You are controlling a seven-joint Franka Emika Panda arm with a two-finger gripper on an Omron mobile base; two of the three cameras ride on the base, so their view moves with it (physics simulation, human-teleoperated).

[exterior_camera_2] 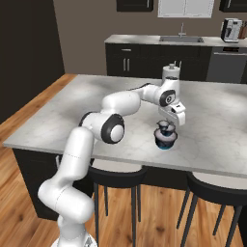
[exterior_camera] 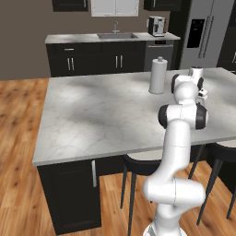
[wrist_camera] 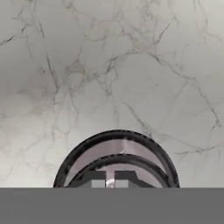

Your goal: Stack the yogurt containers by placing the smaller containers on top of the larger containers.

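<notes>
So the stack is sitting near the front edge of the table (exterior_camera_2: 58,130), toward its right side, just past the two stools. In the right base view I count three yogurt tubs there: the widest tub (exterior_camera_2: 165,140) with the teal-blue base on the bottom and the two smaller ones resting on top of it.

The pincer (wrist_camera: 110,179) hangs right over the stack, its tips slightly apart. The hand view looks straight down at two concentric dark rims, and the tips look slightly apart at the middle of the upper tub; whether they're actually pinching something I can't say.

My read: this is the placing step for a smaller tub onto the widest one. Next move probably calls for letting go cleanly and lifting straight up so the stack doesn't get nudged.

Further back, one paper-towel roll (exterior_camera: 157,76) stands upright toward the far edge.
</notes>
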